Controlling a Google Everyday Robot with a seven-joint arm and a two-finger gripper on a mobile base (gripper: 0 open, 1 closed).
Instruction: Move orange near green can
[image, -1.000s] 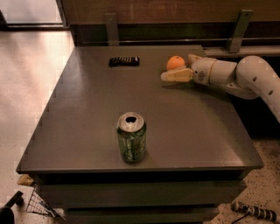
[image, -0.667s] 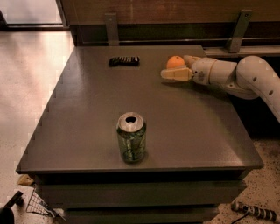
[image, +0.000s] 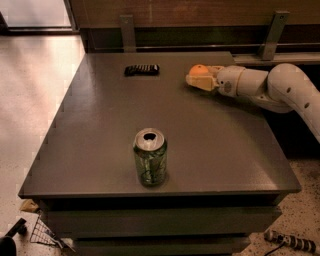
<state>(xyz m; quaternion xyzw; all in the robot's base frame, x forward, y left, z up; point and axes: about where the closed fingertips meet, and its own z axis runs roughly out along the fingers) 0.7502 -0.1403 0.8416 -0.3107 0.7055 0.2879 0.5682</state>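
Pincer (image: 196, 76) lies low over the far right part of the table (image: 95, 130), its two tan fingers closing on the orange (image: 198, 69). Behind it the white arm (image: 282, 90) stretches nearly level from the right edge, wrist straight, elbow bending down out of view. Well in front of the pincer and to its left stands the green can (image: 150, 159), upright. A black remote (image: 142, 69) lies to its left.

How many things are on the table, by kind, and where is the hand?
Can: 1
Orange: 1
Black bar: 1
Total: 3
The hand is at the orange, over the far right part of the table.
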